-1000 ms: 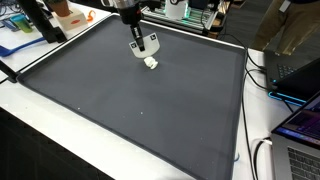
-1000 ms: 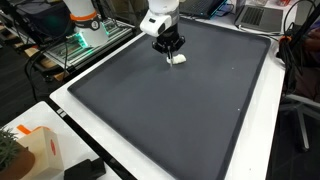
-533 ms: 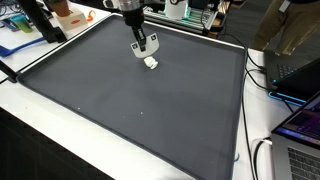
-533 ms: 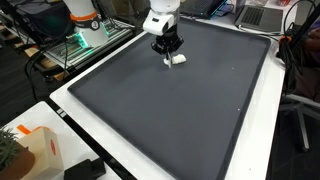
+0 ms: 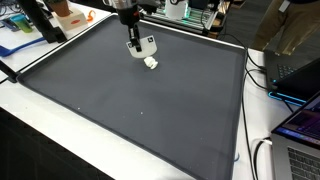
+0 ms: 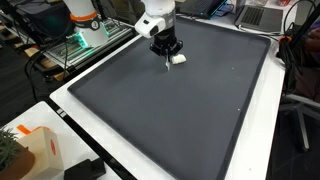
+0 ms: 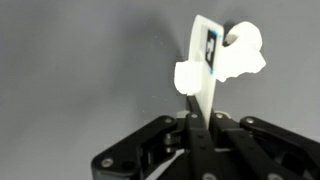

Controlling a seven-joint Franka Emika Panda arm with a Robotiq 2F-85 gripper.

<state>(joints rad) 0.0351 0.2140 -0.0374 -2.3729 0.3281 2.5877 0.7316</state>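
My gripper (image 5: pixel 141 50) is over the far part of a large dark mat (image 5: pixel 140 110), seen in both exterior views. In the wrist view the jaws (image 7: pixel 197 125) are shut on a thin white strip (image 7: pixel 205 60) that stands up from between the fingers. The strip has a small dark mark near its top. White lumpy pieces (image 7: pixel 243 50) sit at its far end. In the exterior views the lumpy pieces lie on the mat, just below the gripper's tip (image 6: pixel 167 49).
The mat (image 6: pixel 170 110) lies on a white table. An orange-and-white object (image 5: pixel 68 15) stands at the far corner. Laptops (image 5: pixel 300 120) and cables lie along one side. A robot base with green light (image 6: pixel 80 30) and a box (image 6: pixel 35 150) sit beyond the mat.
The gripper has shifted slightly sideways with the white object still in its jaws. The object has barely moved.
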